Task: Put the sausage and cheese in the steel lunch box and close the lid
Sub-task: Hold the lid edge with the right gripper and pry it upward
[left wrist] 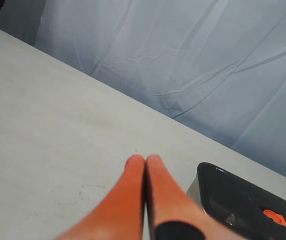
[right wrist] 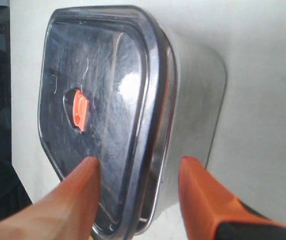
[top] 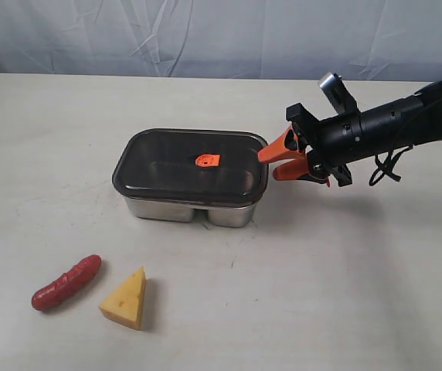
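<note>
Nearest to me, at the front left of the table (top: 345, 294), the sausage (top: 66, 282) lies on the bare surface. The cheese (top: 125, 298) is just to its right, close by but not touching. Both are outside the lunch box (top: 186, 209) and well apart from it.

The lunch box stands further back, about mid-table. The lid (top: 190, 166) is seated on top of it, with its orange valve (top: 207, 160) in the centre. Through the dark plastic I cannot make out the inside.

My right arm (top: 406, 120) comes in from the right edge, stretched almost level and dipping slightly towards the left. A loose cable (top: 387, 166) hangs under it. The right claw (top: 269, 165) points left at the right end of the lunch box, with its orange fingers (top: 283, 145) spread open and holding nothing. In the right wrist view the right claw (right wrist: 138, 167) has one finger over the lid (right wrist: 103, 100) and the other beside the steel wall (right wrist: 193, 100), with the rim between them. I cannot tell whether either finger touches.

In the left wrist view the left claw (left wrist: 144, 160) hangs over bare table with its fingers pressed together and nothing between them. A corner of the lunch box (left wrist: 195, 189) shows to the right of the fingers.

Farthest back, a wrinkled pale cloth (top: 205, 35) hangs behind the table.
</note>
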Tool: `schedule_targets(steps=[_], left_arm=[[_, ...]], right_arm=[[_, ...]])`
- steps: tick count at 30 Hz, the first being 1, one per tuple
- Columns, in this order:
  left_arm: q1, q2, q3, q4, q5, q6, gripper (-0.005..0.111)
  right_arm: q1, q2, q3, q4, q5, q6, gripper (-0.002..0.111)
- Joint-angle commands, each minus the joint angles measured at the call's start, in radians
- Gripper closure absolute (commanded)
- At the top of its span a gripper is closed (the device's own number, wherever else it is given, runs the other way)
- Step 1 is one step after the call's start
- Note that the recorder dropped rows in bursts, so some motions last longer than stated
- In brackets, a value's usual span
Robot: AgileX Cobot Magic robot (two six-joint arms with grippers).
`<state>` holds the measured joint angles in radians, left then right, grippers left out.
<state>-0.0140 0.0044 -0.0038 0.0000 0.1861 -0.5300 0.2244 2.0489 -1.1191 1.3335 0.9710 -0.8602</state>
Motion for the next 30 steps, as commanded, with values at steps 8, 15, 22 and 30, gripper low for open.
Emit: schedule_targets(steps=[8, 15, 22, 30], left_arm=[[-0.007, -0.004, 0.004, 0.000, 0.003, -0.001, 0.107], [-0.007, -0.004, 0.004, 0.000, 0.003, -0.001, 0.107], [-0.007, -0.004, 0.004, 0.000, 0.006, -0.001, 0.107], [-0.007, -0.004, 0.004, 0.000, 0.006, -0.001, 0.107]], right_arm=[[0.073, -0.009, -0.004, -0.020, 0.002, 0.022, 0.061], [0.089, -0.009, -0.004, -0.020, -0.006, 0.022, 0.061], [0.089, -0.009, -0.004, -0.010, 0.023, 0.025, 0.061], [0.089, -0.009, -0.004, 0.006, 0.059, 0.025, 0.061]])
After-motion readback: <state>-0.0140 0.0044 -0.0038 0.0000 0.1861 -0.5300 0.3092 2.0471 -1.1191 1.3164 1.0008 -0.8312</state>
